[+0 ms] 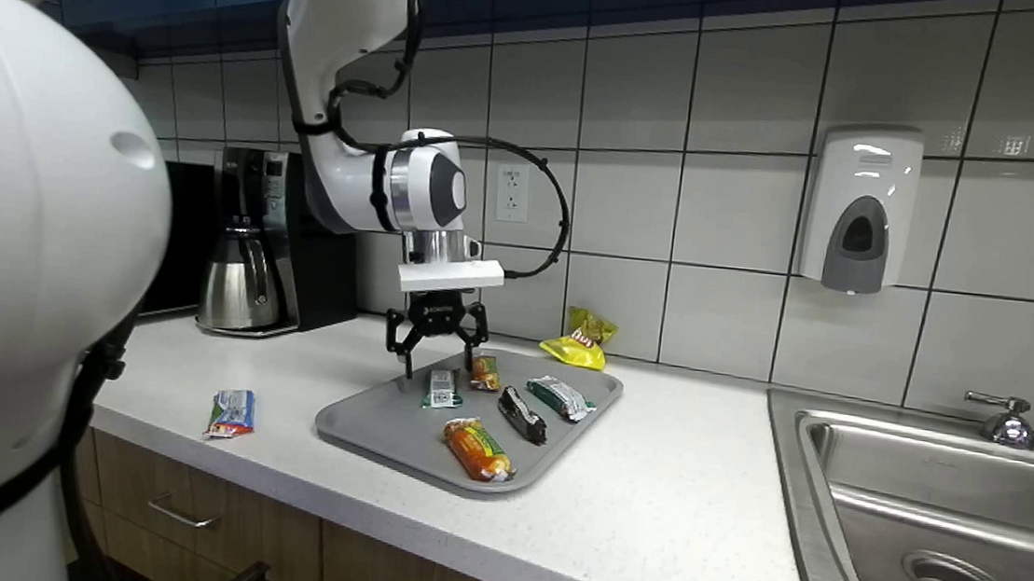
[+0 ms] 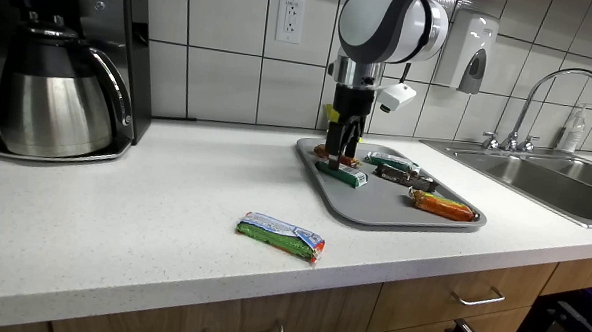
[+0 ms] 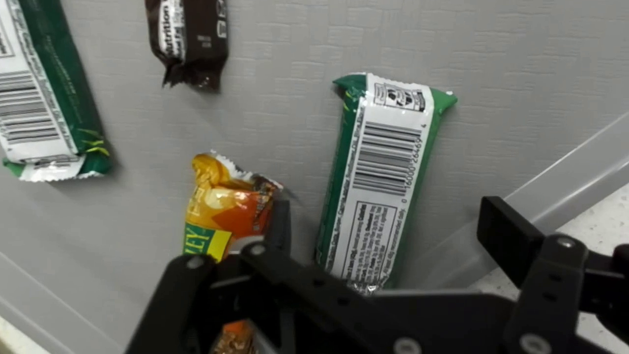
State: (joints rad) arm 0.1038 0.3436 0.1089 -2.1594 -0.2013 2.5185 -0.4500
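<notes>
My gripper [image 3: 391, 229] is open over the grey tray [image 1: 374, 423], pointing down with nothing held. A green and white wrapped bar [image 3: 378, 172] lies between its spread fingers, its near end hidden behind the gripper in the wrist view. The left finger [image 3: 280, 223] stands right beside an orange and yellow bar [image 3: 226, 209]; whether they touch I cannot tell. Over the tray's rim is the right finger [image 3: 506, 236]. Also on the tray are a dark brown bar [image 1: 522, 415], a second green bar [image 1: 561, 397] and a larger orange bar [image 1: 477, 449].
A blue, green and red wrapped bar [image 2: 281, 237] lies on the counter outside the tray. Behind the tray, a yellow bag [image 1: 576, 347] rests against the tiled wall. A coffee maker [image 2: 65, 89] and a steel sink [image 1: 789, 502] stand on opposite sides.
</notes>
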